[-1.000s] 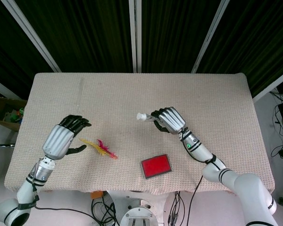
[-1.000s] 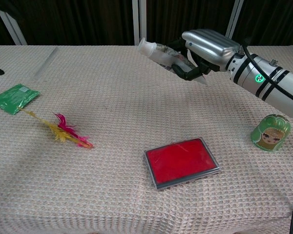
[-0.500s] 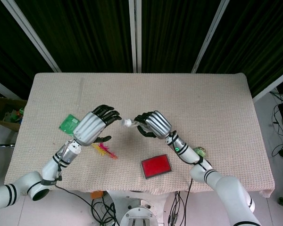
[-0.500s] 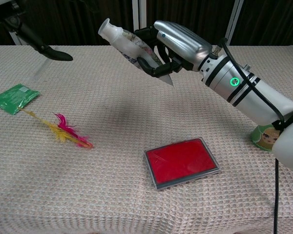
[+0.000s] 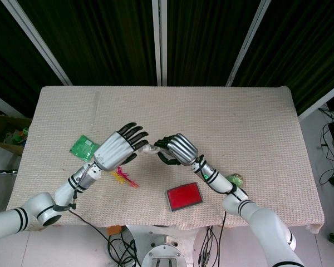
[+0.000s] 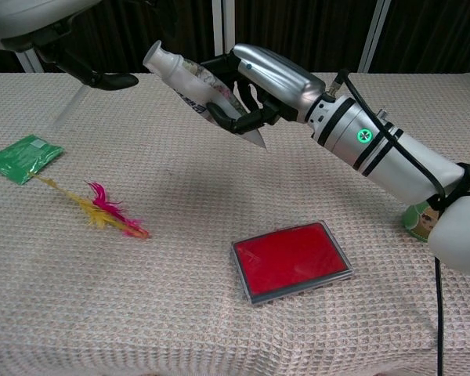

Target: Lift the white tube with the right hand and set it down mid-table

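My right hand (image 5: 175, 149) (image 6: 262, 78) grips the white tube (image 6: 194, 84) by its lower body and holds it in the air above the table's middle, tilted, with the cap end (image 5: 150, 148) pointing toward my left side. My left hand (image 5: 119, 146) (image 6: 43, 27) hovers just beyond the cap with its fingers spread and nothing in it. In the chest view a small gap shows between its thumb and the cap.
On the woven cloth table (image 5: 239, 111) lie a green packet (image 5: 84, 147) (image 6: 23, 157), a yellow-and-pink feather (image 5: 124, 178) (image 6: 102, 210) and a red case (image 5: 184, 196) (image 6: 291, 260). A small green doll (image 5: 235, 179) (image 6: 421, 219) stands under my right forearm.
My right hand has carried the tube up and leftward toward the table's middle. My left hand has moved right until its fingertips are close to the cap.
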`<state>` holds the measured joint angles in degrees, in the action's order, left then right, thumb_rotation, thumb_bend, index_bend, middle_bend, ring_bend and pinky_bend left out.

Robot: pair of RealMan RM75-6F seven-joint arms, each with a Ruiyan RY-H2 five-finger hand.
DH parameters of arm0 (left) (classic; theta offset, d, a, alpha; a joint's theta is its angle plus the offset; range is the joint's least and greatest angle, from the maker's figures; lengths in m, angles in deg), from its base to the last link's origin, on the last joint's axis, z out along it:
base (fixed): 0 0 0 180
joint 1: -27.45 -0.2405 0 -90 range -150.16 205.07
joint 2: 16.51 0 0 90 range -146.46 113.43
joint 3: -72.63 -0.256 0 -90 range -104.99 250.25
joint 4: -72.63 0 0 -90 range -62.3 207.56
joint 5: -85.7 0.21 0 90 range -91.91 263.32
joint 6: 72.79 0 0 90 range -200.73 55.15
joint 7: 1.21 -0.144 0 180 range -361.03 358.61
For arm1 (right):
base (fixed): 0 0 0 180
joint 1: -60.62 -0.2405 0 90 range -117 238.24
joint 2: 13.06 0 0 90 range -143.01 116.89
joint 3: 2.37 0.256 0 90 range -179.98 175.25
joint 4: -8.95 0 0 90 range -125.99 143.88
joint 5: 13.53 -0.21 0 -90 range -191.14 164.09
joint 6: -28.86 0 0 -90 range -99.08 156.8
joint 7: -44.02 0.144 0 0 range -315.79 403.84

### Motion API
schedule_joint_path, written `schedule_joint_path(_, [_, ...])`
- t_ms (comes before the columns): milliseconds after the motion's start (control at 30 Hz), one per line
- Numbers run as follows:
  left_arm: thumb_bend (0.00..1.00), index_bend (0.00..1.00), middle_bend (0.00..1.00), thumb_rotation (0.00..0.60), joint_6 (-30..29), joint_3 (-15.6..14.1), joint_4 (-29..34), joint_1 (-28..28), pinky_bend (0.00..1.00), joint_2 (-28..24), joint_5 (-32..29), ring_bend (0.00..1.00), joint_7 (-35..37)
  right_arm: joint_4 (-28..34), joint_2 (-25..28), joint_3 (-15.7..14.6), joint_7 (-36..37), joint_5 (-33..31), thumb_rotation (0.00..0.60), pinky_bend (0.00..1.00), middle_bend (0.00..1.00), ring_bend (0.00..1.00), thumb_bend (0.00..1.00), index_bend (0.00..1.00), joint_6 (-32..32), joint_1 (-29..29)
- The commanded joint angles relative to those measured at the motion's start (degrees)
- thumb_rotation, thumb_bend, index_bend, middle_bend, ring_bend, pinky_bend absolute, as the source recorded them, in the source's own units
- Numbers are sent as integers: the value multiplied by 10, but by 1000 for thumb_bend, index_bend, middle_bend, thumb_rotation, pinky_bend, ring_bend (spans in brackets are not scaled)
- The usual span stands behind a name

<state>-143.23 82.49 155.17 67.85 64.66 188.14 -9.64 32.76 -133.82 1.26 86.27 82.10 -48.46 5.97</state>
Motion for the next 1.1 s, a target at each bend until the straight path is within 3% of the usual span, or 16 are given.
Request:
schedule_joint_path(33, [284,366,249,600,-9,-2,-10,6,213,8,3,195,8,0,-1,-2,1,0,600,794,730,649,793,951,0,-1])
schedule_joint_path(500, [309,393,248,600,-13,-13,-17,18,213,8,-8,195,0,6,2,-6,6,-2,600,800,737,655,788,955,-7,-3])
schedule_joint_path(1100, [308,500,249,600,-28,-21,-16,21,214,15,-20,195,-2,8,1,-11,7,-3,600,805,742,657,789,963,-11,2])
